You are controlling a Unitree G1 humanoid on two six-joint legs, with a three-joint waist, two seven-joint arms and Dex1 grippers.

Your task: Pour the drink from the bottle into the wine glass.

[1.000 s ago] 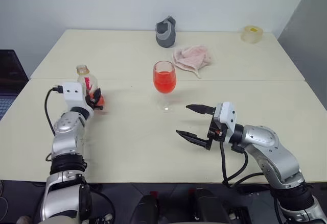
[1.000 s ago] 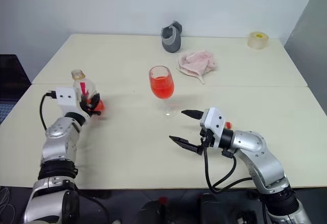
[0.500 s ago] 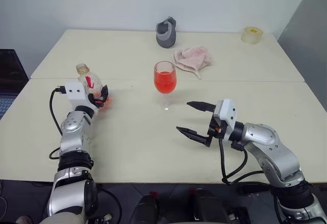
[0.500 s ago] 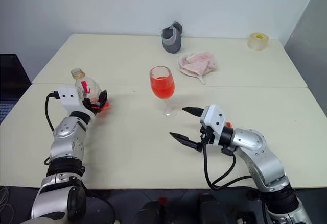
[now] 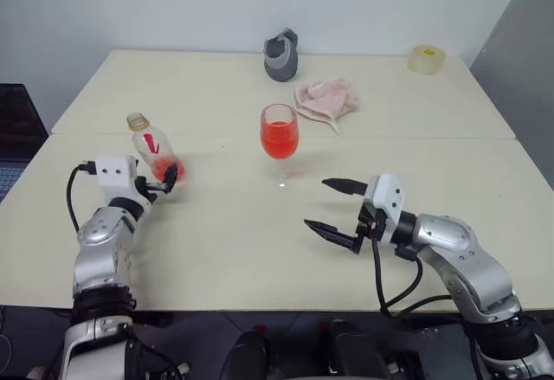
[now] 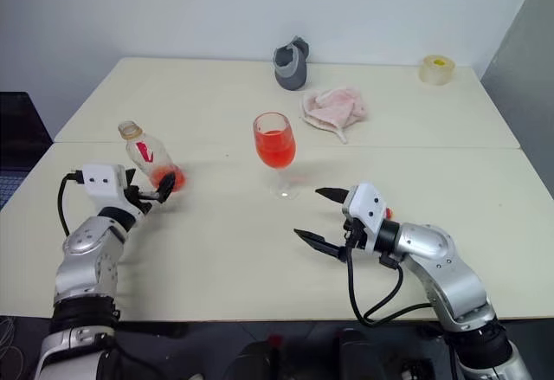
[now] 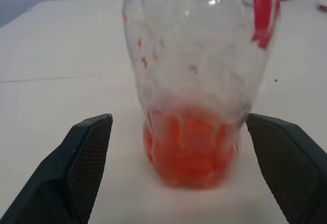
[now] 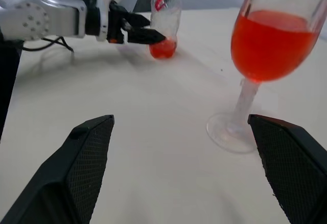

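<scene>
The bottle [image 5: 151, 146], small and clear with a yellowish top and a red label, stands on the table at the left. A little red drink [image 7: 191, 142] sits in its base. My left gripper [image 5: 166, 181] is open just in front of it, its fingers [image 7: 87, 147] apart on either side of the base and not touching. The wine glass [image 5: 279, 133] stands upright in the middle of the table, its bowl about half full of red drink [image 8: 271, 45]. My right gripper [image 5: 316, 202] hangs open near the glass's foot, to its right, with nothing between its fingers.
At the back of the table are a grey object [image 5: 281, 54], a crumpled pink cloth [image 5: 325, 99] and a translucent tape roll [image 5: 426, 58] at the far right. A seam [image 5: 389, 137] runs across between two tabletops. A dark laptop [image 5: 17, 129] sits off the left edge.
My left gripper has opened, let go of the bottle and drawn back a little toward me. The bottle stays standing. The right gripper has hardly moved.
</scene>
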